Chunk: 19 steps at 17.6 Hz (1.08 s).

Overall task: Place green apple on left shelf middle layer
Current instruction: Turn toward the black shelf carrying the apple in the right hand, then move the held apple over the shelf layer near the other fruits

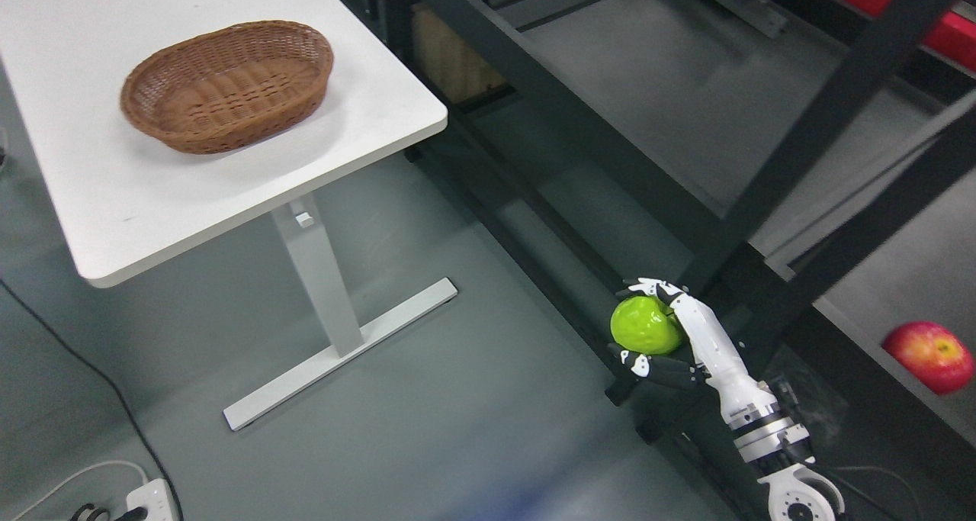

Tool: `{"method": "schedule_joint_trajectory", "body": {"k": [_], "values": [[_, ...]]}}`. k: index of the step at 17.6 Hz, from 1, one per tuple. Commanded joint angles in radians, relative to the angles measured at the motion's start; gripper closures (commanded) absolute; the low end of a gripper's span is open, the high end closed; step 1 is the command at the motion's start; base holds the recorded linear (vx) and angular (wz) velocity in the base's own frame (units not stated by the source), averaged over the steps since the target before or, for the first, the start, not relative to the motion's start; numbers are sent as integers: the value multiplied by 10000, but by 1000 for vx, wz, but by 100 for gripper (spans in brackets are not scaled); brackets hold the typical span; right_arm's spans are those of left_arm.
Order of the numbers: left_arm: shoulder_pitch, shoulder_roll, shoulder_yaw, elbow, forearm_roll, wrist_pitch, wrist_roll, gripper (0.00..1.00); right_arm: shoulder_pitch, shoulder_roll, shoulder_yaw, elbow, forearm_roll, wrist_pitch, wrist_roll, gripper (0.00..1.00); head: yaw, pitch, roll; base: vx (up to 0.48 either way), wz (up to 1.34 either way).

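- The right hand (671,338) is the nearest thing, its arm rising from the lower right corner; its fingers (648,286) are curled round the green apple (645,326), with more fingers cupped beneath it
- The green apple is therefore held off the ground, hanging above the grey floor (457,414) just in front of the near edge of the dark shelf (610,162)
- The left hand cannot be seen at all
- A red apple (928,355) already lies on a shelf board at the far right, well apart from the held fruit
- To the left stands a white table (229,193) with an empty wicker basket (227,86) on it, far from the hand
- A power strip (152,500) and cable lie on the floor at the lower left
- Progress, as I judge it: the pick-up is done and the fruit is being carried; the placing is still to come, since the fruit rests on no board yet
- What remains is to reach in over the middle board, set the fruit down and let go; which board counts as the middle one I cannot tell from this angle
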Motion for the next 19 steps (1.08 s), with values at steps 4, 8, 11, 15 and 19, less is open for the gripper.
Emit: {"method": "schedule_joint_trajectory", "body": {"k": [4,8,11,15,19], "values": [[-215,174,0,0,10,-2,-6,0,-87,137,-114,17,14,791,-262,100,0,0,0,-169,-814],[-215,174,0,0,10,-2,-6,0,-149,214,-469,33,-1,1069,-324,100,0,0,0,-116,-897],[-215,174,0,0,-5,-2,-6,0,-149,214,-515,33,-1,1069,-324,100,0,0,0,-121,-849],[-215,174,0,0,-5,-2,-6,0,-134,214,-515,33,-1,1069,-324,100,0,0,0,-99,-588],[-215,174,0,0,-5,-2,-6,0,-149,214,-515,33,-1,1085,-324,100,0,0,0,2,-276]]}}
